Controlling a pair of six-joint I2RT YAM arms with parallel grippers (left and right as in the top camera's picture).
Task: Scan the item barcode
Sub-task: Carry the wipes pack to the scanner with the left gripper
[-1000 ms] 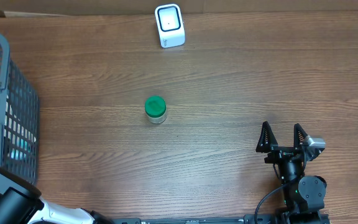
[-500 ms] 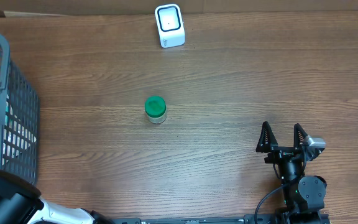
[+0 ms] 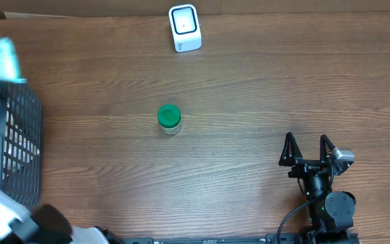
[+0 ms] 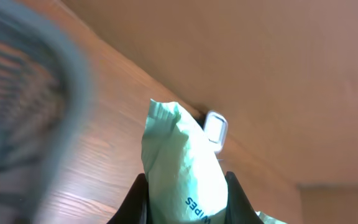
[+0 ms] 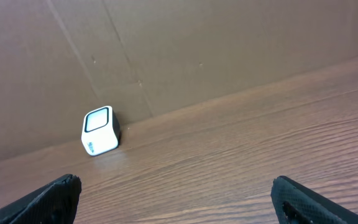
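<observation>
Looking from overhead, a pale green packet [image 3: 4, 59] is being shown blurred, far to the left of the scanner [image 3: 185, 27], over a corner of the basket [image 3: 19, 146]. A green-lidded jar [image 3: 169, 118] is standing on the counter [image 3: 249, 88], nearer than the scanner. The right end effector [image 3: 308, 150] is being held wide open and empty, to the scanner's right. From the left wrist, the packet is being gripped by the left end effector [image 4: 185, 208], with the scanner just behind it. From the right wrist, the scanner is being framed between spread fingers [image 5: 48, 199].
</observation>
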